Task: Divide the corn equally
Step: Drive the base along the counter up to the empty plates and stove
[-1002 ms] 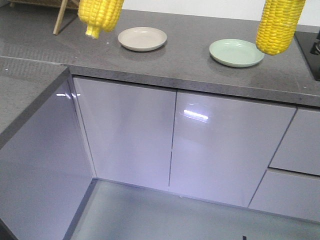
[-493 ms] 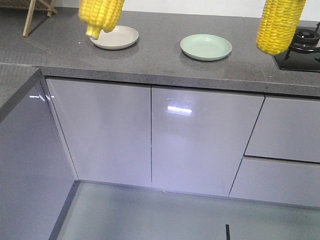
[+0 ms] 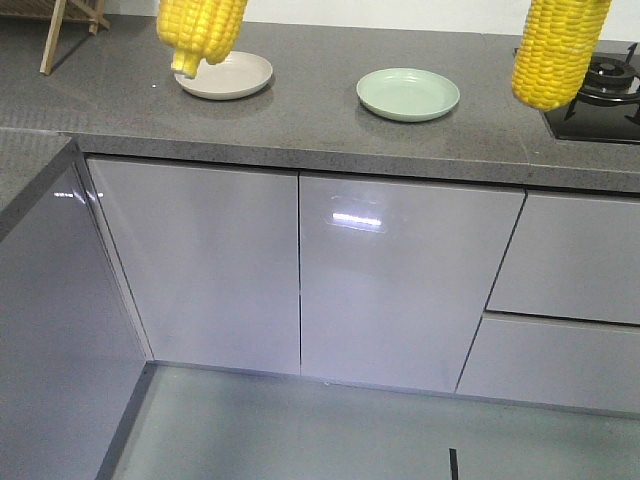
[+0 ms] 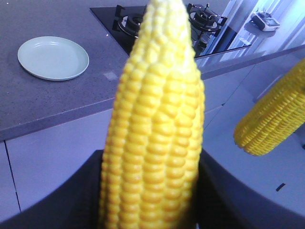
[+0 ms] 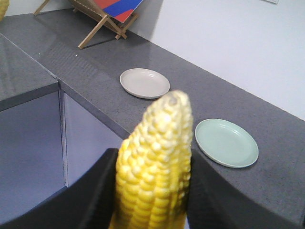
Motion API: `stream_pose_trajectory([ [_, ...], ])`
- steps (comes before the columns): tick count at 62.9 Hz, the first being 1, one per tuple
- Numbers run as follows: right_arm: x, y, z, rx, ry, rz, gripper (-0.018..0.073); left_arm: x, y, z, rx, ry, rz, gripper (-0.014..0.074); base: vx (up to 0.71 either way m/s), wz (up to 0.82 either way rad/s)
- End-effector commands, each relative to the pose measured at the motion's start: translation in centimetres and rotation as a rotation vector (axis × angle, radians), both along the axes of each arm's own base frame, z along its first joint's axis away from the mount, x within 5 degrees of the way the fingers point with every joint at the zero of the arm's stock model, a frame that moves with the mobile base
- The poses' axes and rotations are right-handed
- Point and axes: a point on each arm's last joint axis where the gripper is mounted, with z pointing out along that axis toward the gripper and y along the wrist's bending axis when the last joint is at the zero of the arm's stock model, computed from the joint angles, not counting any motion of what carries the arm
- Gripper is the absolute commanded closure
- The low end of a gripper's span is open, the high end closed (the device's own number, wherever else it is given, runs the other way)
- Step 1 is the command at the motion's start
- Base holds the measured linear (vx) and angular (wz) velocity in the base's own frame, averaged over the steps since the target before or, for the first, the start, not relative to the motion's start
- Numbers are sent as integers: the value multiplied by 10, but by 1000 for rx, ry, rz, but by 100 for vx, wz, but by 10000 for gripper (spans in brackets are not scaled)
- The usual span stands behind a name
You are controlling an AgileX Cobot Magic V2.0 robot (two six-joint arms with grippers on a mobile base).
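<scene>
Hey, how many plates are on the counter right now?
2. A beige plate sits on the counter toward the left, its edge behind a held cob of corn in the front view; a green plate sits to its right, nearer the stove. Both are empty.

Two cobs of corn show, both husked, whole and bright yellow. The left cob [image 3: 200, 28] hangs in the air with its narrow tip pointing down, pinched at its sides between dark jaws (the wrist view shows this). The right cob [image 3: 556, 50] hangs well apart from it, its blunter end lowest, likewise pinched between dark jaws.
</scene>
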Motion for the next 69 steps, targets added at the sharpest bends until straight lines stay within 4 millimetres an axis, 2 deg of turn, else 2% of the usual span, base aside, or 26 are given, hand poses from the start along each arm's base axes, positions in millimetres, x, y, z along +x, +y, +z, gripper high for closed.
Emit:
stream_pose_trajectory([
  [1,-9,-2,18,42,-101,-24,566,-22,5,25,-69,-81,-15,603,0,-2],
  [69,-9,-2,18,42,-101,-24,566,-22,5,25,-69,-81,-15,603,0,-1],
])
